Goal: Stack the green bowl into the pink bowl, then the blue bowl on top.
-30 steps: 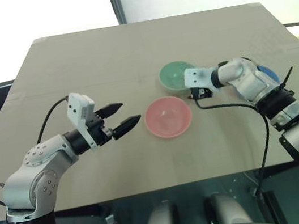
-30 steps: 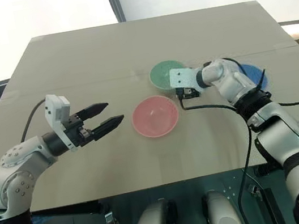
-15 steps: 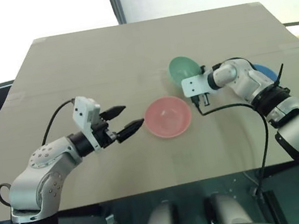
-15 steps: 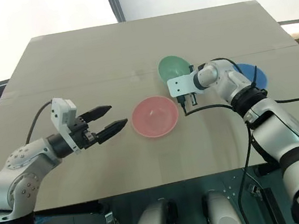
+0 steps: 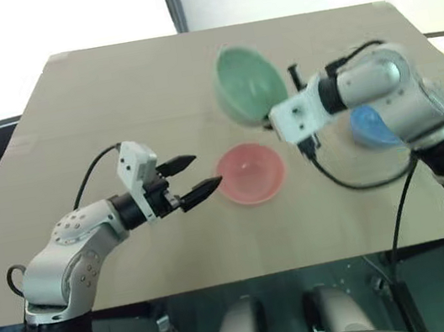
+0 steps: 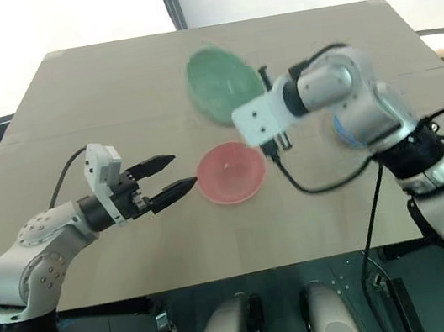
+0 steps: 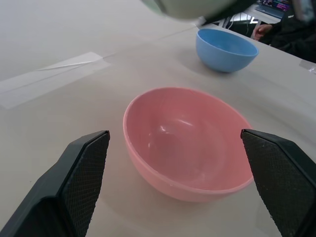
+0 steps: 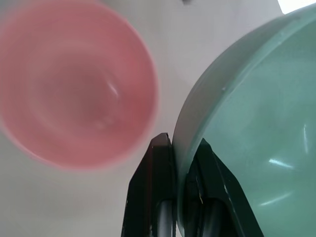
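The green bowl (image 5: 250,84) hangs tilted in the air above the table, just behind the pink bowl. My right gripper (image 8: 181,148) is shut on its rim, one finger inside and one outside. The pink bowl (image 5: 249,173) stands upright on the tan tabletop (image 5: 109,100) near the middle. The blue bowl (image 7: 226,48) rests on the table to the right, partly hidden behind my right arm in the eye views. My left gripper (image 5: 204,173) is open, held level just left of the pink bowl, its fingers pointing at it without touching.
A strip of clear tape (image 7: 69,61) lies flat on the table behind the pink bowl. The table's front edge runs close below both arms. Bare tabletop stretches across the far left and the back.
My right gripper shut on the green bowl's rim, tipped it up and lifted it off the table, drawing it back towards me. The left arm stayed almost still.
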